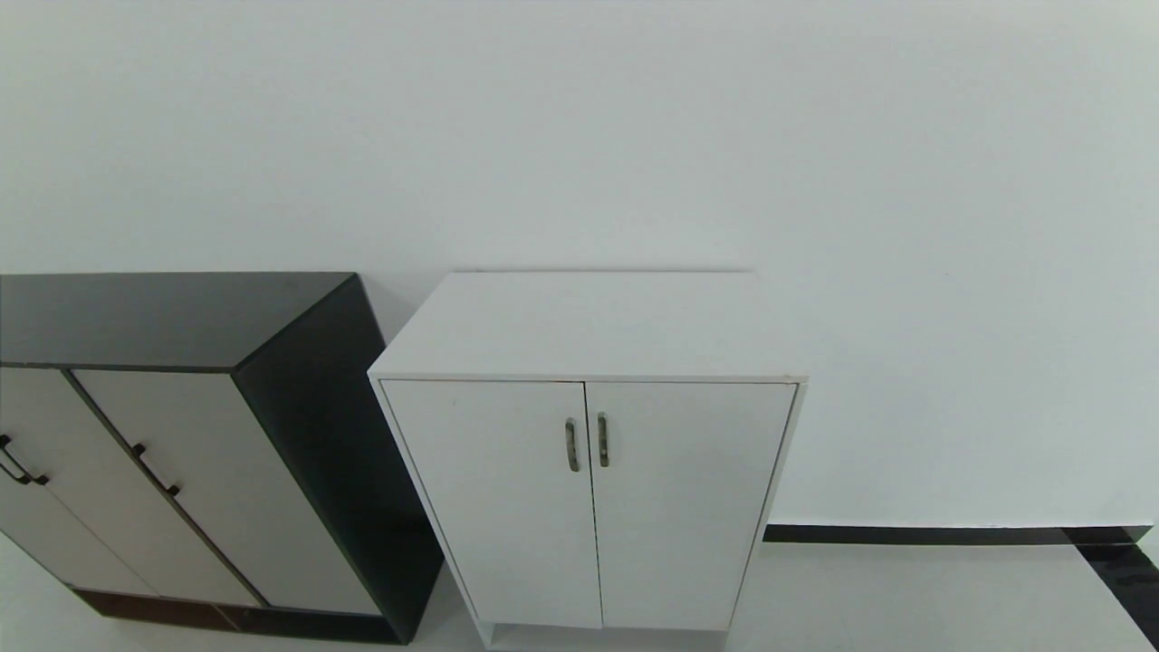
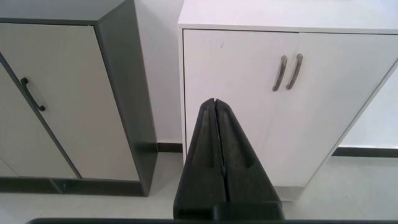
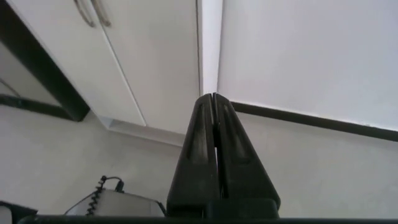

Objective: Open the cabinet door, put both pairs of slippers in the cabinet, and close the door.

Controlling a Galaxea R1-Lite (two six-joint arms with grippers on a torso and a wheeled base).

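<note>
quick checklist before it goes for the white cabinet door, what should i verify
1. White cabinet doors both shut, so opening comes first: ok.
2. Left door handle and right door handle unobstructed: ok.
3. Left gripper open to take a handle: not ok, fingers pressed together.
4. Right gripper open: not ok, shut too.
5. Dark cabinet out of the left door's swing: ok, likely; a gap separates the two cabinets.

Black wedge-shaped left gripper (image 2: 214, 104) and matching black right gripper (image 3: 213, 98), both closed.
Each pair of long fingers lies flat together along a thin seam.
</note>
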